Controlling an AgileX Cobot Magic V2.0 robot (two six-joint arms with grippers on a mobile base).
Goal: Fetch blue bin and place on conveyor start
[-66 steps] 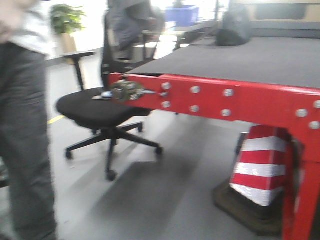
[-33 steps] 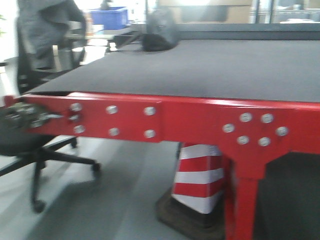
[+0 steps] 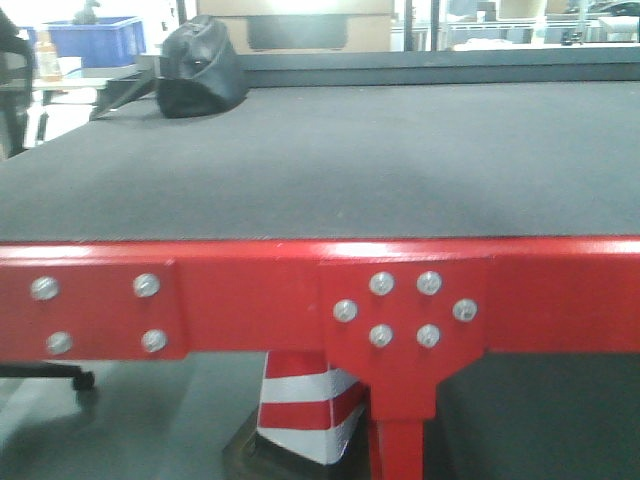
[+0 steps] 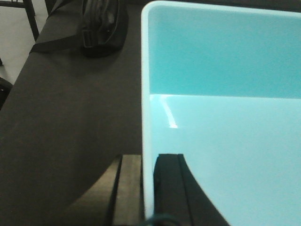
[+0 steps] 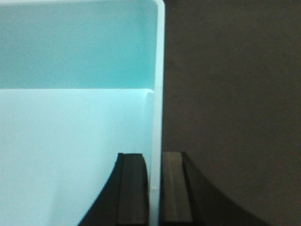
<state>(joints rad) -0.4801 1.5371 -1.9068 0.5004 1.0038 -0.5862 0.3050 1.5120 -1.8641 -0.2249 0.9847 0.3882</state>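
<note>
Blue bin [image 4: 221, 117] over conveyor start [image 3: 330, 170], contact unclear; left gripper [image 4: 149, 159] pinches its left wall and right gripper [image 5: 154, 157] its right wall, one finger inside and one outside, likely to keep it level for set-down; black bag [image 4: 101, 23] at 11 o'clock; no readable writing.

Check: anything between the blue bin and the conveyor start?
Nothing visible. The left gripper and right gripper hold the blue bin by its side walls over the conveyor start; a black bag lies on it ahead-left, clear of the bin.
</note>
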